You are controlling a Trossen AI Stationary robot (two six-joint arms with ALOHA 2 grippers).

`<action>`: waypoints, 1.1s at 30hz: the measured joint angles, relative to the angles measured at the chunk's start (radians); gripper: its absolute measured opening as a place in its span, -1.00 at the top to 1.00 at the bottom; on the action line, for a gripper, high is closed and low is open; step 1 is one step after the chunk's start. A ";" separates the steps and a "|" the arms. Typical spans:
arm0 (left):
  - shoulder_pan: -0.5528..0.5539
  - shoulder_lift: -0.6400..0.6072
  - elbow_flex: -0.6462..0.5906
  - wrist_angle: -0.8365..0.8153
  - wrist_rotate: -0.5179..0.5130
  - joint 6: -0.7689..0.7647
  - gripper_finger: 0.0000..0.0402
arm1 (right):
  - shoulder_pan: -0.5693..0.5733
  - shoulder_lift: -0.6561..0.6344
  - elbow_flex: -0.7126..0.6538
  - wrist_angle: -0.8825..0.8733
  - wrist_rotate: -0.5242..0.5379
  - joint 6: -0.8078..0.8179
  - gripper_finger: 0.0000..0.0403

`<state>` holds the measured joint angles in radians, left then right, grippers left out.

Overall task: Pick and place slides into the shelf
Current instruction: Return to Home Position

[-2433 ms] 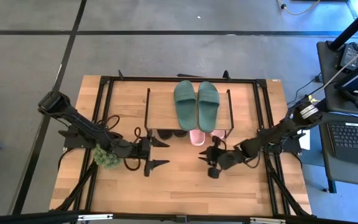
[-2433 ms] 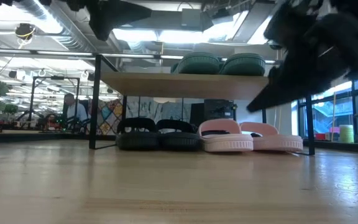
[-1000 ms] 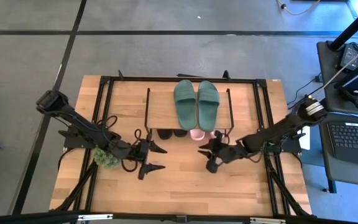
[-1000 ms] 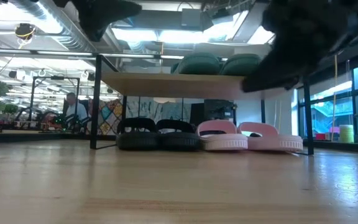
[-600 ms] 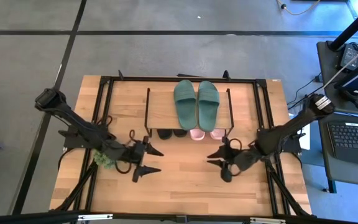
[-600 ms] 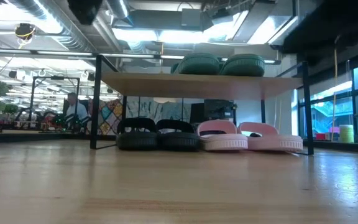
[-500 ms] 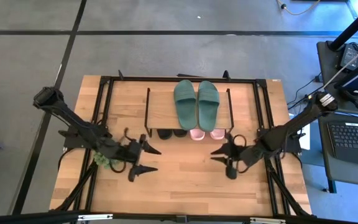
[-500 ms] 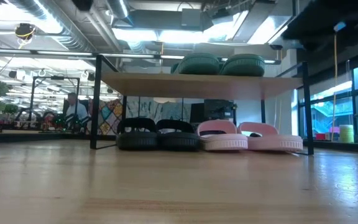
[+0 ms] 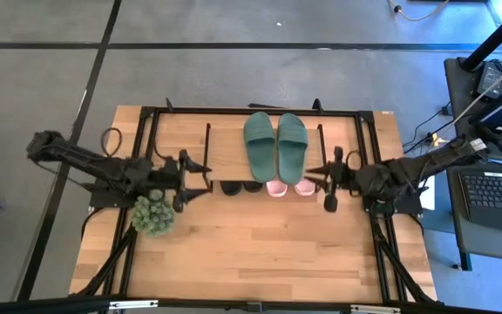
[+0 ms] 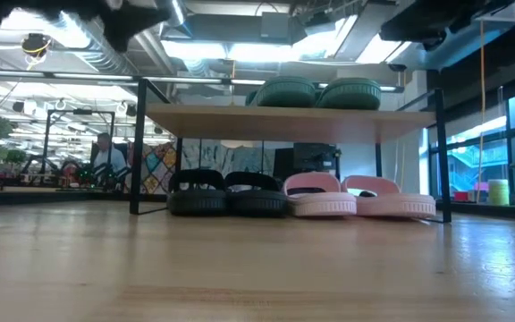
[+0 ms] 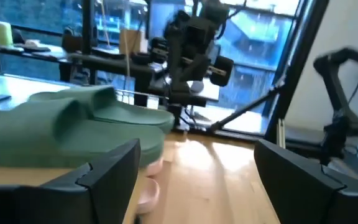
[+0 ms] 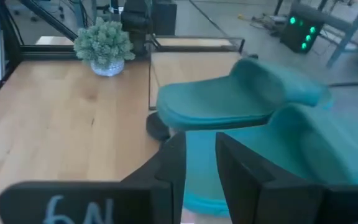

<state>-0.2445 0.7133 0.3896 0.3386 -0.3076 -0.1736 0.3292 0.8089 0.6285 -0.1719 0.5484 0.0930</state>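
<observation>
Green slides (image 9: 260, 148) atop shelf (image 9: 225, 153) | black pair (image 10: 200, 193), pink pair (image 10: 325, 199) beneath | left fingers (image 11: 107, 177), right fingers (image 12: 166, 171) apart

Setting: a robotics lab inside an open-plan office. A wooden table (image 9: 260, 262) with a black frame carries the left arm (image 9: 94, 166) at 9 o'clock and the right arm (image 9: 417, 170) at 3 o'clock. Past 3 o'clock stands a desk with a laptop (image 9: 495, 199). Grey floor (image 9: 234, 70) surrounds the table. The low view shows exposed ceiling ducts (image 10: 79, 58), strip lights (image 10: 231, 49), tall windows (image 10: 472, 170) and a person (image 10: 105, 159) far behind.
</observation>
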 joint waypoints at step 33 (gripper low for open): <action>0.195 -0.711 -0.318 -0.249 0.241 0.012 -0.52 | -0.171 -0.808 -0.313 -0.229 -0.123 0.059 0.56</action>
<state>-0.0499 0.0027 0.0716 0.0892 -0.0666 -0.1616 0.1577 0.0005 0.3157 -0.4009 0.4258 0.1525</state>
